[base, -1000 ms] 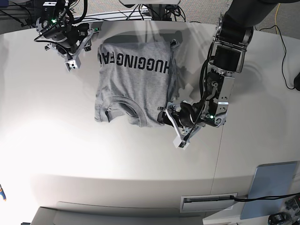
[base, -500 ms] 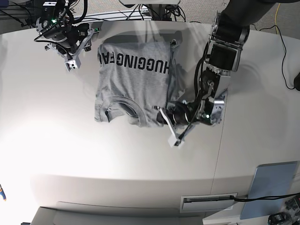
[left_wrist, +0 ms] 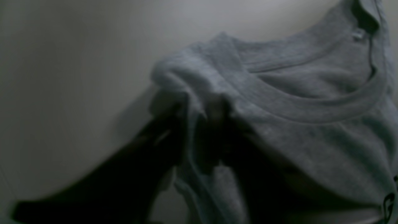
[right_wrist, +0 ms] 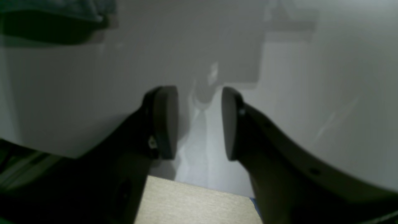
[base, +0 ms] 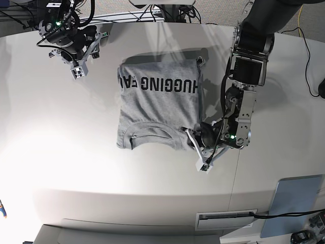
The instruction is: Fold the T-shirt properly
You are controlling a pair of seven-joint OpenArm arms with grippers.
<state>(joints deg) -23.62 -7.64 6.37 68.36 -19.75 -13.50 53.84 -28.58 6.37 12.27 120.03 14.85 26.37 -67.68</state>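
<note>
Slippage risk: left fingers (left_wrist: 189,124) pinch only the shoulder edge of the heather-grey cotton T-shirt (base: 160,104), half-folded on the white counter (base: 76,152); pulling could unfold it. Right fingers (right_wrist: 199,123) spread, empty.

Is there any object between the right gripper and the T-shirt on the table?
Nothing visible stands between them. The right gripper hangs open beside the far corner of the T-shirt, and only bare table separates the two. The left gripper is at the collar side, on the opposite edge.
</note>
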